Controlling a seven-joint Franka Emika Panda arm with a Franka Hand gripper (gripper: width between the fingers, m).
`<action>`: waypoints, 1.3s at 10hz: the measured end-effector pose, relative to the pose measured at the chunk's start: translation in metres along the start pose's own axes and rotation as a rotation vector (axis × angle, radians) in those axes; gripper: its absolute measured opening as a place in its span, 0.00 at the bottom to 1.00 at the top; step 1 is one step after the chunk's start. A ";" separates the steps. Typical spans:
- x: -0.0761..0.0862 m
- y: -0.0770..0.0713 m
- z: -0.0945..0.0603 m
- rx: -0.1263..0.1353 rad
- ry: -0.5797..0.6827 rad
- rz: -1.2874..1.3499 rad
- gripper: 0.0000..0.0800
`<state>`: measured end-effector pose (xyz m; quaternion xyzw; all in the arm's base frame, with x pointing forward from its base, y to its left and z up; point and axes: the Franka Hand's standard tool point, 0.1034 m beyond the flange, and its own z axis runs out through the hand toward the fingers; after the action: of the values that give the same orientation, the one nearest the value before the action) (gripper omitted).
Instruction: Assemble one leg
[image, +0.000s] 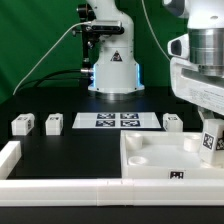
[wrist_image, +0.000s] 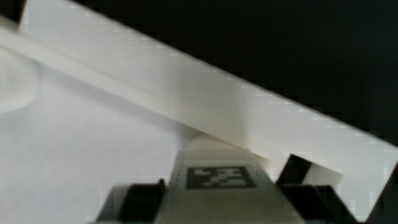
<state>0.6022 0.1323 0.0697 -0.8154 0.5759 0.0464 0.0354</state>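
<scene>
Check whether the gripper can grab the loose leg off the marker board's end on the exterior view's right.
Probably not: the gripper seems shut on another leg. The loose leg itself stands unobstructed.

The exterior view's right edge cuts off the hand (image: 209, 132) gripping the leg (image: 211, 143).

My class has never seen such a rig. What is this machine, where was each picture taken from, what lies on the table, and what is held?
It is a robot arm on a black table. One picture comes from a camera off the arm, the other from one on its wrist. Its gripper seems shut on a small white leg, over the white tray. Three loose legs and the flat marker board lie behind.
</scene>
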 end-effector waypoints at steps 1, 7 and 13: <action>0.001 0.000 0.000 0.001 0.001 -0.003 0.37; 0.002 0.000 0.001 -0.003 0.005 -0.499 0.81; 0.003 0.000 0.002 -0.021 0.019 -1.216 0.81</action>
<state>0.6028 0.1298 0.0674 -0.9989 0.0065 0.0162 0.0426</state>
